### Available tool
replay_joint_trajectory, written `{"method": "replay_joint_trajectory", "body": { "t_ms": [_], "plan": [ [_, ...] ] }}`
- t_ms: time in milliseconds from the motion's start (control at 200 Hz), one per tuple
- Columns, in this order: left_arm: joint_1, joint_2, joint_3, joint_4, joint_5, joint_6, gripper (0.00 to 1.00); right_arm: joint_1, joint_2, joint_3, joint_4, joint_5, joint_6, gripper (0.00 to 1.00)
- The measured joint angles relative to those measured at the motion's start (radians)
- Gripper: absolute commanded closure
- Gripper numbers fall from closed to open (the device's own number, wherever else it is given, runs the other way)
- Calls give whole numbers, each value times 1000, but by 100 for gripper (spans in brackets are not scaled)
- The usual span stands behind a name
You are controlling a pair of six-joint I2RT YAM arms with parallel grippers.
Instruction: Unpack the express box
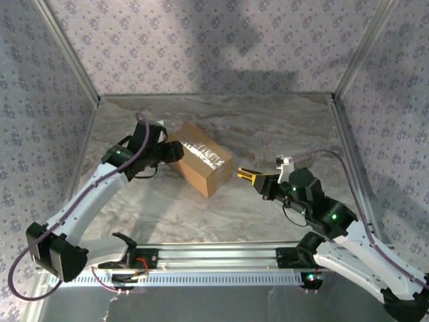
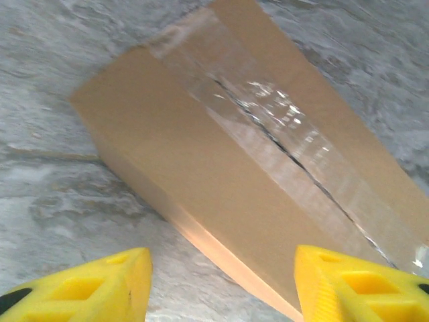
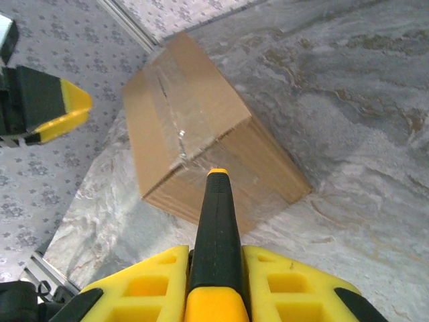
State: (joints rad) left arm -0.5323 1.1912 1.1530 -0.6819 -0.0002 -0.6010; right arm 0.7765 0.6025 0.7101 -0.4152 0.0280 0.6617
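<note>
Student: express box (image 1: 200,159) pos.?
Tutor: centre-left on marble table (image 1: 281,127), taped seam up
Student: grippers?
Tutor: L gripper (image 2: 224,295) fingers apart, at box's end; R gripper (image 3: 216,282) clamps black orange-tipped tool (image 3: 216,215), aimed at box

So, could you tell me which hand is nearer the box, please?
Left. The left hand is close up at the box's left end; the right hand stands off its right end, gripping a tool aimed at it.
</note>
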Motion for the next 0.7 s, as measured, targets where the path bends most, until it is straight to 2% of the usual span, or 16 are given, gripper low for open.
{"method": "replay_joint_trajectory", "body": {
  "t_ms": [300, 405, 525, 700],
  "plan": [
    [-46, -81, 37, 31, 121, -38, 28, 0, 102, 154, 12, -39, -86, 100],
    [-47, -126, 31, 98, 179, -68, 28, -11, 155, 219, 20, -62, -98, 100],
    [-64, -155, 26, 193, 242, -109, 27, -69, 225, 285, 69, -123, -84, 100],
    [-106, -148, 13, 319, 275, -153, 27, -116, 320, 320, 183, -213, -21, 100]
  ]
}}
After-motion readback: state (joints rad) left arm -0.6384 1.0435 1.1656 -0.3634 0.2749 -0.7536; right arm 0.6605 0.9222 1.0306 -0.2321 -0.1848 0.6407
